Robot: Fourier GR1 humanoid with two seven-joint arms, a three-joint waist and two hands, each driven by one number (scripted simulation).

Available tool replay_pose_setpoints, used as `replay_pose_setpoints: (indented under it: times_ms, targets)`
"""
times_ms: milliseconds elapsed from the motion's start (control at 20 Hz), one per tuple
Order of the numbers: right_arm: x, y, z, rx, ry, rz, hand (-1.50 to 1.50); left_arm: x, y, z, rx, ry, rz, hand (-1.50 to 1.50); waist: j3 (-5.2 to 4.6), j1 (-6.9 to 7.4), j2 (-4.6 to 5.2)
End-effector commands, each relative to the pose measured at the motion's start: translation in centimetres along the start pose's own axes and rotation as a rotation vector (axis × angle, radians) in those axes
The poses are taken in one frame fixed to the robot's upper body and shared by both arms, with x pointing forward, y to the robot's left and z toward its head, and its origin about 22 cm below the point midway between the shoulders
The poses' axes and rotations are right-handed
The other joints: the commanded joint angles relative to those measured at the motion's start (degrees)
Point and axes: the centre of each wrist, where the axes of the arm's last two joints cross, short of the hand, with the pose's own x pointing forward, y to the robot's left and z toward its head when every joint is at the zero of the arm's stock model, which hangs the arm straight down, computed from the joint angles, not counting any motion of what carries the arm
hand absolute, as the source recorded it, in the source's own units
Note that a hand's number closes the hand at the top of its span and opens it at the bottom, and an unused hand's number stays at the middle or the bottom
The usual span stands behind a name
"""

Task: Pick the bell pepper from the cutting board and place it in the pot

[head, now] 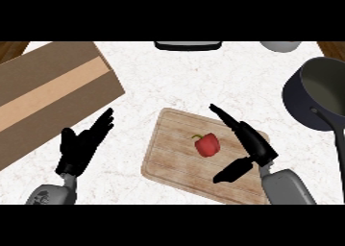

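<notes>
The right hand (256,148) is holding fingers and thumb spread, gripping nothing, probably to bracket the bell pepper (207,144), which is lying just left of its palm on the cutting board (171,156); the pot (297,103) is sitting to its upper right; the left hand (81,146) is resting open, well apart.

no readable text, no labels, no numbers anywhere
</notes>
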Motion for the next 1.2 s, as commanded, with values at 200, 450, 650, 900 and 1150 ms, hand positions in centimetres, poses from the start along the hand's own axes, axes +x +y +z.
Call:
replay_pose_setpoints:
  times_ms: [200, 450, 650, 900, 1150]
  targets:
    - [-3.6, 0.7, -2.6, 0.016, 0.023, -0.126, -1.5, -1.0, 0.5, -0.1, -0.019, 0.006, -0.019, 0.0, 0.01, 0.11, 0.02]
    - [-6.3, 4.5, -3.8, 0.03, 0.005, -0.139, -1.5, -0.7, 0.5, 0.4, -0.004, 0.008, -0.004, 0.0, 0.03, 0.44, 0.09]
    - [-7.3, 4.4, -3.5, 0.091, -0.037, 0.017, 1.5, 0.3, -0.1, -0.2, 0.0, 0.003, 0.009, 0.0, 0.03, 0.39, 0.1]
    - [-8.3, 4.4, -3.4, 0.073, -0.06, -0.113, 1.5, -0.5, -1.0, -0.4, -0.005, 0.011, -0.014, 0.0, 0.03, 0.34, 0.12]
    - [-8.7, 7.7, -2.4, 0.04, -0.162, -0.094, 1.5, -1.4, -0.7, -0.1, -0.003, -0.004, 0.009, 0.0, 0.02, 0.28, 0.09]
